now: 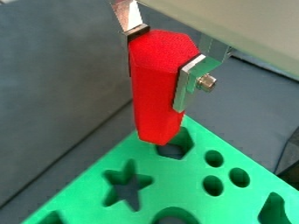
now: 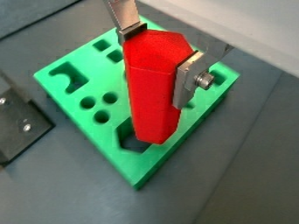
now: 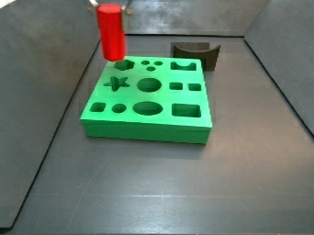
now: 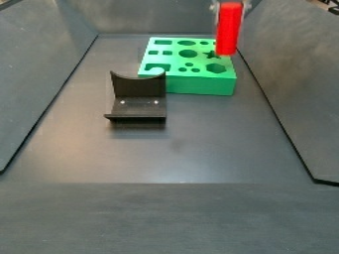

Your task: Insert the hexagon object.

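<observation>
The hand (image 1: 162, 54) is clamped on the top of the red peg (image 1: 155, 87), its flat silver fingers (image 1: 191, 83) pressing on opposite sides. The peg hangs upright with its lower end above and just to the outer side of the six-sided hole (image 2: 138, 140) at a corner of the green block (image 2: 82, 83); the tip has not entered the hole.

The fit looks close, so the main risk is that the peg's flat faces are turned slightly off the hole's sides. It would then catch on the rim, tilt in the grip, or push the block across the desk (image 3: 147, 184). The grip is high on a tall peg, which gives a sideways knock more leverage.

The peg is matte, grainy and bright, likely foam. The block is a matte green slab cut with star, round and square holes. A dark curved block (image 3: 194, 53) sits well apart behind it.
</observation>
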Tool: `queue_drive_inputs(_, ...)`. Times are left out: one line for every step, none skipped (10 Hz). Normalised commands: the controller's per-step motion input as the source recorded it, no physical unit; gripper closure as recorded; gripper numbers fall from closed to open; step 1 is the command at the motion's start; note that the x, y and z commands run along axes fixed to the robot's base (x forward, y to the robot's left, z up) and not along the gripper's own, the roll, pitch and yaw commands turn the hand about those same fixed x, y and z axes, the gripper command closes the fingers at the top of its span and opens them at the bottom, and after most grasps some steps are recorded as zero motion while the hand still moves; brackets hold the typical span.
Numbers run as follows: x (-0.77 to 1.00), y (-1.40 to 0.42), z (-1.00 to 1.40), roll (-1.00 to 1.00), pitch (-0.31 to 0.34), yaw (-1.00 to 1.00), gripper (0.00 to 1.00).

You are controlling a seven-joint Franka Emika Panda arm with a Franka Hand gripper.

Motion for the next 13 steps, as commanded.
queue_drive_inputs(0.36, 0.33, -0.49, -0.19, 0.0, -0.12, 1.0)
queue_drive_inputs(0.0, 0.07, -0.32, -0.16, 0.0, -0.09, 1.0)
queue_drive_inputs(0.0, 0.0, -0.29, -0.13, 0.0, -0.01, 1.0)
queue_drive_inputs(0.0, 0.09, -0.29, -0.09, 0.0, 0.0, 1.0)
queue_drive_inputs(0.0, 0.01, -0.72, -0.19, -0.069, 0.0, 1.0)
queue_drive_inputs(0.34, 0.18, -1.0, 0.0, -0.003, 0.15, 1.0)
queue_drive_inputs(0.26, 0.29, -0.93, 0.14, -0.027, 0.37, 1.0)
queue_drive_inputs(0.14, 0.24, -1.0, 0.07, -0.056, 0.44, 1.0)
queue_drive_inputs(0.05, 0.16, -1.0, 0.02, -0.044, 0.42, 1.0)
queue_drive_inputs(0.0, 0.0, -1.0, 0.02, -0.03, 0.27, 1.0)
queue_drive_inputs(-0.01, -0.18, -1.0, 0.0, -0.093, 0.01, 1.0)
queue_drive_inputs(-0.05, -0.17, -0.74, -0.04, -0.246, 0.0, 1.0)
queue_drive_inputs(-0.15, -0.4, -0.78, 0.0, -0.216, 0.04, 1.0)
